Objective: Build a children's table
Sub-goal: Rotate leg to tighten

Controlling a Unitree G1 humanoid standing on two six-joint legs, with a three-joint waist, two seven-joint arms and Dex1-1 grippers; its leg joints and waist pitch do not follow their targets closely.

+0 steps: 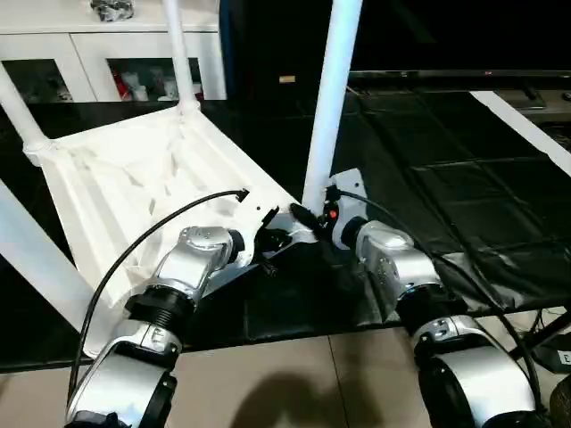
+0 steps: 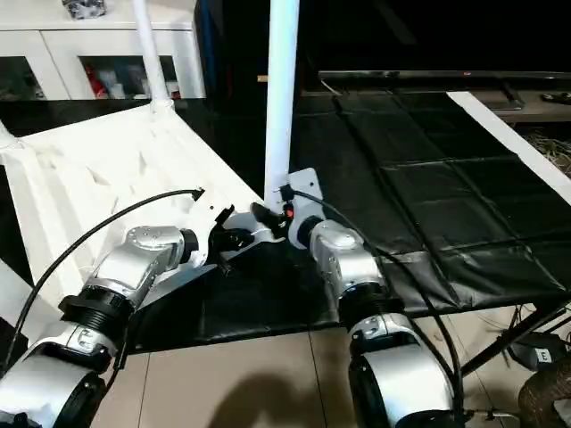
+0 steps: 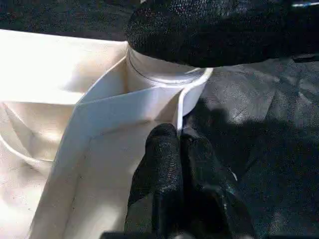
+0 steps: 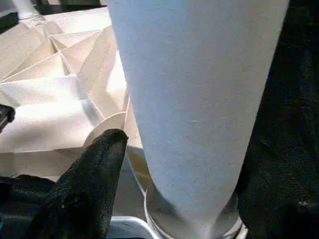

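Note:
The children's table lies upside down on a black mat, its ribbed white underside (image 1: 116,178) facing up. Legs stand in its corner sockets. The nearest leg (image 1: 330,98) rises from the near right socket (image 3: 164,74). My right gripper (image 1: 312,214) is open at that leg's base. One of its fingers (image 4: 94,184) stands on each side of the leg, with a small gap showing. My left gripper (image 1: 272,239) is shut on the top's thin rim. Its tips (image 3: 177,137) are just beside the same socket.
Other legs stand at the far corner (image 1: 178,53), far left (image 1: 18,107) and near left (image 1: 36,259). A white cabinet (image 1: 134,53) with glass doors is behind. The black mat (image 1: 446,196) spreads to the right, with a white strip (image 1: 526,125) beyond it. Cables run along both forearms.

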